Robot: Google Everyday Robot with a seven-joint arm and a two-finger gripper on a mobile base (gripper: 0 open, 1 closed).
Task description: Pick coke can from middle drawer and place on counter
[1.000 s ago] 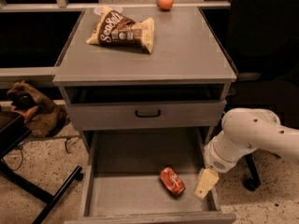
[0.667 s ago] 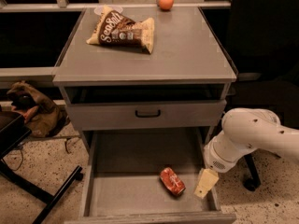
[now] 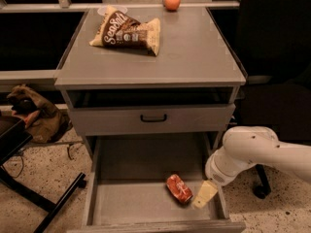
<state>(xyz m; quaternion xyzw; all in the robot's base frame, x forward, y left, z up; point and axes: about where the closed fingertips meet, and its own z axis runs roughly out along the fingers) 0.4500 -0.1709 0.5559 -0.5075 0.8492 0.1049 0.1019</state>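
Bench [image 3: 194, 52]: upper centre, no can yet.
Coke can [image 3: 179, 188]: lying in middle drawer [image 3: 131, 203], bottom centre.
Gripper [image 3: 205, 194]: just beside it; open.
Left: grasp, lift, place.

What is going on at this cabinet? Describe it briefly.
The robot's gripper is down inside the open middle drawer, close beside the coke can, which lies on the drawer floor. The can is not yet on the counter, where a chip bag lies and an orange sits at the back edge.
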